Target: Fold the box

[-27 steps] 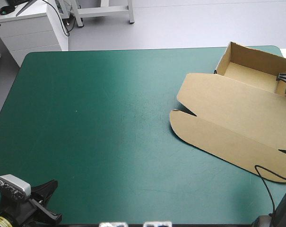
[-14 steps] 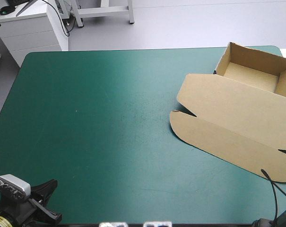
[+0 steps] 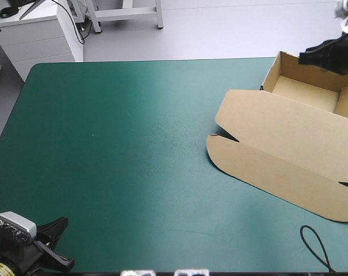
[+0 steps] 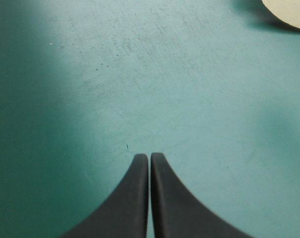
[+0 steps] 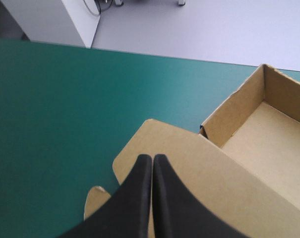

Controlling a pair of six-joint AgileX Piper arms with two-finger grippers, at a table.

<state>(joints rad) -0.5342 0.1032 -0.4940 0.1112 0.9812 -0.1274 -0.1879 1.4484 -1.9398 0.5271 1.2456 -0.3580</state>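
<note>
The brown box [image 3: 289,138] lies at the table's right side as an open tray [image 3: 309,86] with raised walls, its lid [image 3: 277,146] flat toward the near edge. My right gripper [image 3: 305,57] hangs shut and empty, raised above the tray's far wall. In the right wrist view its black fingertips [image 5: 152,158] meet over the lid [image 5: 189,163], with the tray [image 5: 261,144] ahead. My left gripper [image 3: 63,222] is low at the near left corner, shut on nothing. Its view shows the gripper's tips [image 4: 150,156] over bare cover and a corner of the box [image 4: 288,9] far ahead.
The teal-green cover [image 3: 116,144] stretches bare from the box to the table's left edge. A white cabinet [image 3: 38,34] stands beyond the far left corner. The box's right end runs out past the edge of the high view.
The right gripper was low inside the tray at the right edge, left the high view, and now hangs raised over the tray's far wall, shut. The box and left gripper stayed put.
</note>
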